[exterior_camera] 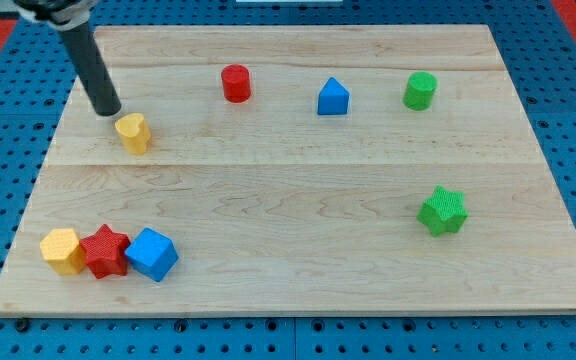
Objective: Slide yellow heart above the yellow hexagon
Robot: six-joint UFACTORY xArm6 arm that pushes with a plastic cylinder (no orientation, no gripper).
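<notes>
The yellow heart (133, 132) lies on the wooden board at the view's upper left. The yellow hexagon (62, 250) sits at the view's bottom left corner, well below the heart and a little to its left. My tip (107, 109) is just up and to the left of the heart, very close to it; I cannot tell if it touches. The dark rod slants up to the view's top left.
A red star (105, 250) and a blue cube (152, 254) sit in a row right of the hexagon. A red cylinder (236, 83), a blue house-shaped block (333, 97) and a green cylinder (420, 90) line the top. A green star (442, 211) is at the right.
</notes>
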